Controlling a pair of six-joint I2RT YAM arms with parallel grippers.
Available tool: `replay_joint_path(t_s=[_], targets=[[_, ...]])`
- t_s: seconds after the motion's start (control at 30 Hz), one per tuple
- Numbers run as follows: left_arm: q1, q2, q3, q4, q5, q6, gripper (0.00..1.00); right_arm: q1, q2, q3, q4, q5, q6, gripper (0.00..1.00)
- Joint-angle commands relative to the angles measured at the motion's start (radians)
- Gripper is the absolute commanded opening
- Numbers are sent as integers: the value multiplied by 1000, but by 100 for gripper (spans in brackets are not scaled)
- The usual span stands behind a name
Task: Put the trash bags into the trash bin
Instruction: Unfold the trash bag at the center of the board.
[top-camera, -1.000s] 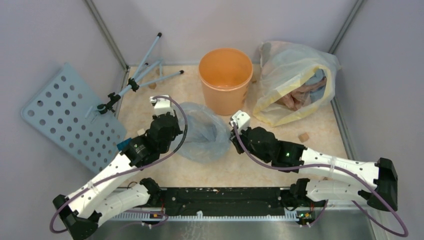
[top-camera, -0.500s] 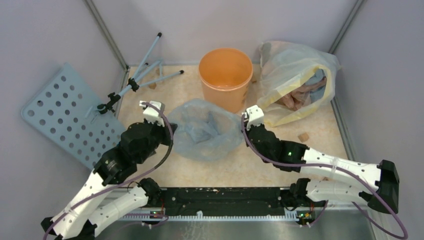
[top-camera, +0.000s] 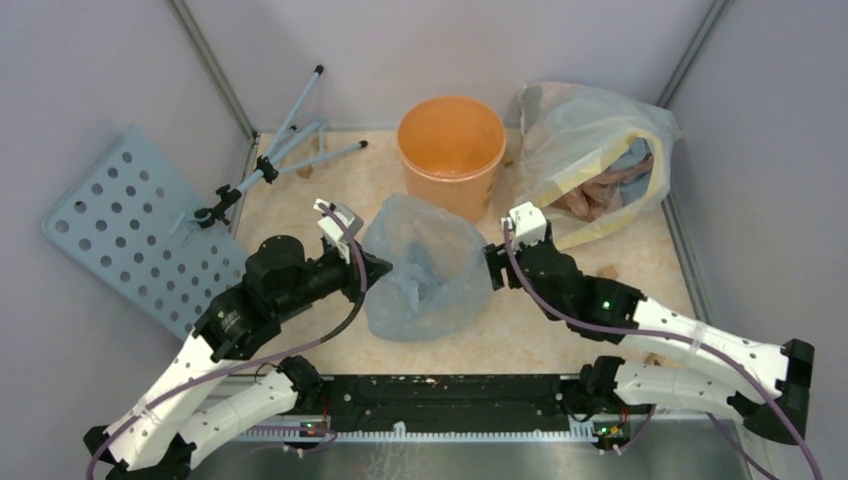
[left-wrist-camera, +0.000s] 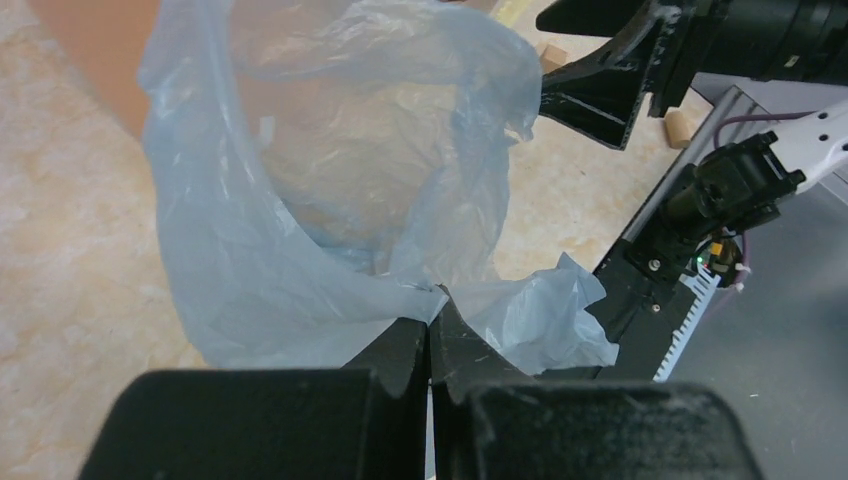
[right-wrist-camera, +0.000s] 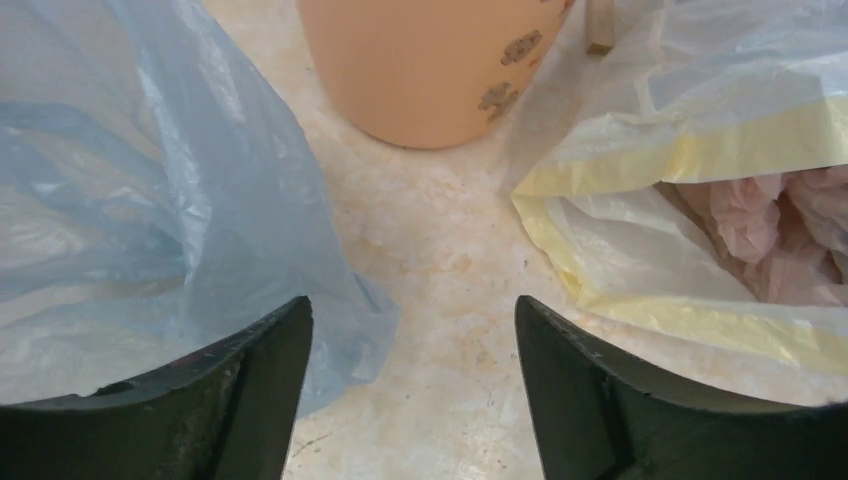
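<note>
- Along the near edge of the pale marbled table (top-camera: 530, 335): both arm bases, one arm reaching in from each side.
- Left of centre: left jaws pressed together, clamped on a fold at the rim of the thin, crinkly, translucent grey-blue plastic trash bag (top-camera: 425, 265).
- Right of centre: right jaws spread apart, nothing between them, one jaw just beside the bag's flank; contact impossible to tell.
- Mid-table, between both arms: trash bag puffed up, mouth open, lower part resting on the table.
- Just behind it, toward the far edge: round orange plastic trash bin (top-camera: 450, 150), upright.
- Far right corner: large clear plastic bag with yellow edges (top-camera: 590, 150), pinkish crumpled stuff inside.
- Far left corner: splayed pale blue tripod (top-camera: 285, 150).
</note>
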Motion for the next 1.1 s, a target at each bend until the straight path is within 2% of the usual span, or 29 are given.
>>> replay_joint_path(t_s=[0.0,0.17,0.27,0.43,0.6,0.83,0.9,0.93,1.07], targets=[[1,20,-23,140,93,30,0,-6,-131,9,7,-155,-110,80],[1,52,-24,194,115,37,0,-5,-292,-26,55,-247,-181,86],[1,65,-19,214,140,35,0,-5,-328,-1,72,-363,-232,87],[1,84,-14,249,185,40,0,-5,-158,101,29,-488,-330,87],[1,107,-7,276,212,34,0,-4,-58,89,166,-640,-406,88],[0,130,9,283,273,48,0,1,58,117,266,-575,-522,89],[1,132,10,287,280,54,0,2,83,125,289,-552,-526,82],[1,133,13,288,281,57,0,1,93,132,296,-539,-525,76],[1,137,27,287,270,71,0,1,102,150,328,-480,-502,21]])
